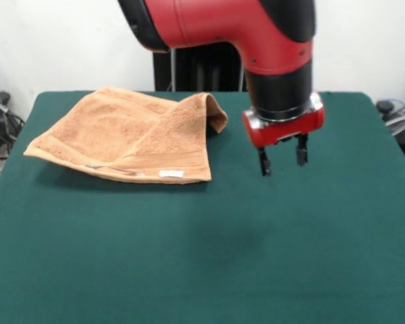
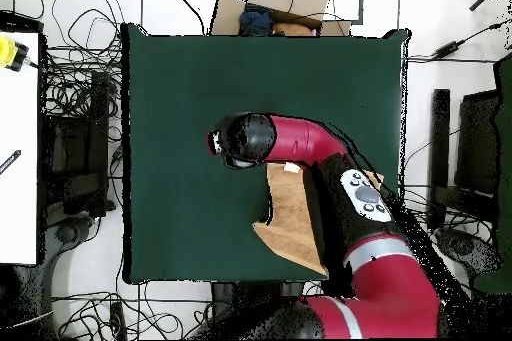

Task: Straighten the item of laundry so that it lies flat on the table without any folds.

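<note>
The orange-tan towel lies on the far left part of the green table. Its right corner is folded back over the body in a raised flap. A white label shows at the near hem. My gripper hangs open and empty above the table, to the right of the towel and clear of it. In the overhead view the towel is partly hidden under the red arm, which also hides the gripper. The table shows around it.
The robot's black pedestal stands behind the table's far edge. A cardboard box sits beyond the edge opposite the robot. Tangled cables and a white bench lie beside the table.
</note>
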`<action>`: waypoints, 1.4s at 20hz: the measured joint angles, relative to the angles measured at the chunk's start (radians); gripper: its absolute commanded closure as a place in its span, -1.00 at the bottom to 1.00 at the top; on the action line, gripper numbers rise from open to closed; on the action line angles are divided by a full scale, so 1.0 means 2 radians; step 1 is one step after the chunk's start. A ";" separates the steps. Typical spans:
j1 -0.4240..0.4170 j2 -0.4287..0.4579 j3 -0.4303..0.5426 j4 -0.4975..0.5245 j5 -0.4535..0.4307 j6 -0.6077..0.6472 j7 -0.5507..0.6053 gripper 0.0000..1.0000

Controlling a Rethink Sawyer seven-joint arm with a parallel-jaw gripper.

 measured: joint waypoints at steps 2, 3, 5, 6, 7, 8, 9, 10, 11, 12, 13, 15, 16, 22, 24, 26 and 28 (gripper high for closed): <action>0.007 -0.004 0.000 -0.019 0.002 0.029 0.000 -1.00; 0.008 -0.006 0.000 -0.026 0.003 0.041 0.000 -1.00; 0.012 -0.011 0.000 -0.042 0.005 0.064 0.000 -1.00; 0.015 -0.015 0.000 -0.057 0.007 0.083 0.000 -1.00; 0.015 -0.016 0.000 -0.061 0.007 0.087 0.000 -1.00; 0.016 -0.017 0.000 -0.066 0.007 0.091 0.000 -1.00; 0.016 -0.018 0.000 -0.069 0.008 0.093 0.000 -1.00; 0.016 -0.020 0.000 -0.075 0.008 0.094 0.000 -1.00; 0.015 -0.021 0.000 -0.080 0.008 0.094 0.000 -1.00; 0.014 -0.021 0.000 -0.084 0.008 0.093 0.000 -1.00; 0.013 -0.021 0.000 -0.088 0.008 0.092 0.000 -1.00; 0.010 -0.021 0.000 -0.088 0.007 0.088 0.000 -1.00; 0.007 -0.020 0.000 -0.088 0.007 0.083 0.000 -1.00; -0.024 -0.010 0.000 -0.084 -0.014 0.026 0.000 -1.00; -0.031 -0.006 0.000 -0.083 -0.022 0.017 0.000 -1.00; -0.041 -0.001 0.000 -0.082 -0.033 0.009 0.000 -1.00; -0.053 0.004 0.000 -0.078 -0.047 0.003 0.000 -1.00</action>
